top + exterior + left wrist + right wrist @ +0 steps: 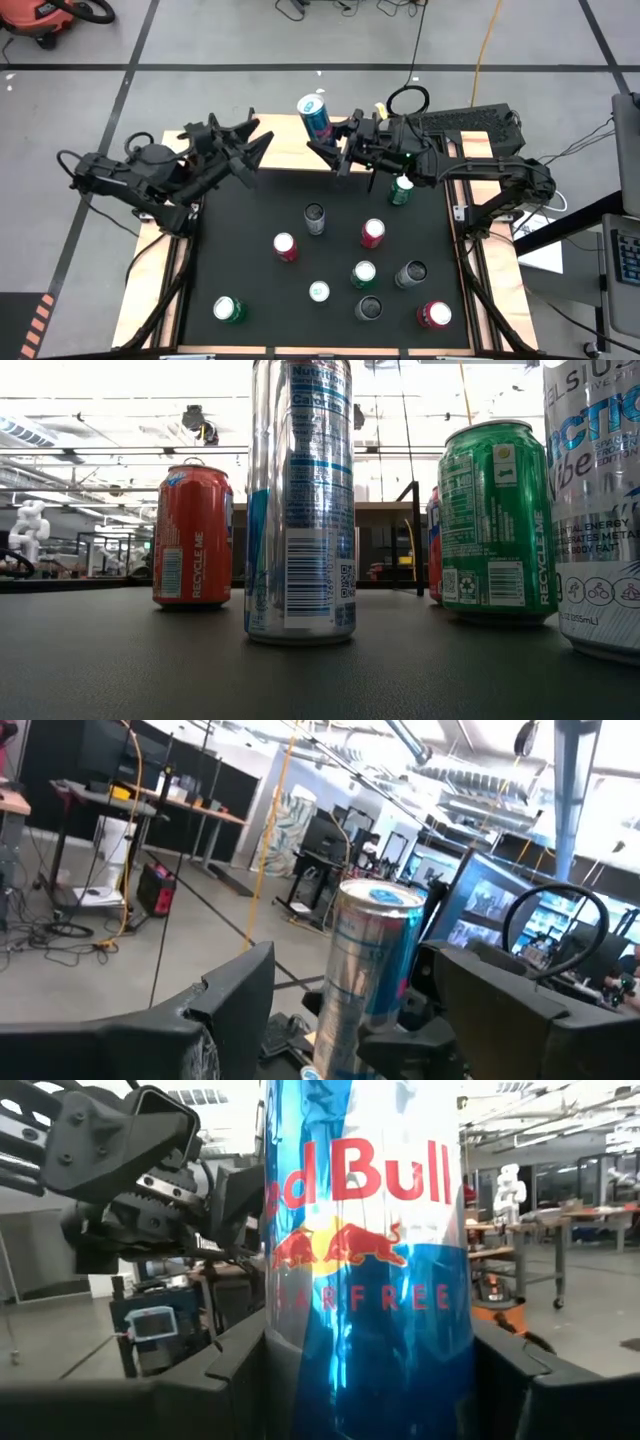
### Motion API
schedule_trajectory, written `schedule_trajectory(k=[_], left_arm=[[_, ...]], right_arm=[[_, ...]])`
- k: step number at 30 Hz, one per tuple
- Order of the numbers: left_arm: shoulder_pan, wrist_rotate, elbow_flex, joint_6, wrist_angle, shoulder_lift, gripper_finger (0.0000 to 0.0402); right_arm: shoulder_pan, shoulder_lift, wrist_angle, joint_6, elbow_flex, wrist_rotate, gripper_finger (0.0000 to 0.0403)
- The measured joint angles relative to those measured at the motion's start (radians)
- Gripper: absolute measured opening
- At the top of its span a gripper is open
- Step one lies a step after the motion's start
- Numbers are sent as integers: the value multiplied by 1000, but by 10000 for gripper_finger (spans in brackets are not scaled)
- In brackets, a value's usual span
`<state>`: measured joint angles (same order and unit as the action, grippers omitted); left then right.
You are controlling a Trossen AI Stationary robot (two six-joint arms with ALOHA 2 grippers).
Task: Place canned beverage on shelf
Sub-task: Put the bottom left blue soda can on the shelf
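Canned beverage (314,118) off the black counter (250,270), up at its far edge, over the shelf area.

Shelf (285,128): light-wood board at the far middle of counter, black leg showing in the low view. Nothing seen standing on the board. The can hangs clear of it.

Right pincer (328,140): part-open and clamped on the can's body, a finger on each side. Blue-and-silver Red Bull print filling the right wrist view.

Left pincer (255,155): spread, empty, pointed at the held can from the other side, near but not touching.

Ten more cans standing upright on counter:
- green can (401,190) just under the right arm
- grey can (314,218) mid-counter
- red can (285,246) beside it, nearer the front
- pink-red can (372,233) to the right of the grey one
- second green can (363,273) and dark can (411,273) side by side, apart
- white-topped can (319,291)
- second dark can (368,308)
- second red can (433,315), front right
- third green can (229,310), front left, well apart from the rest

Contents of cans not visible.
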<state>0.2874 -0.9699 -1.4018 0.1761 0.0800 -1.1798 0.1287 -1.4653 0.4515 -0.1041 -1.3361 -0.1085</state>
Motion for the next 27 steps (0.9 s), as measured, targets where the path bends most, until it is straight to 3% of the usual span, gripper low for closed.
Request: schedule_trajectory(k=[3,7,17,27], left_arm=[[0,9,0,0,30,-25,275],[-32,114,0,44,44,-45,284],[-138,156,0,81,43,-82,393],[-227,353,0,179,47,-127,396]], right_arm=[[0,3,3,22,0,0,217],[0,8,-9,19,0,0,217],[0,8,-17,12,0,2,217],[0,8,-45,44,0,-27,217]])
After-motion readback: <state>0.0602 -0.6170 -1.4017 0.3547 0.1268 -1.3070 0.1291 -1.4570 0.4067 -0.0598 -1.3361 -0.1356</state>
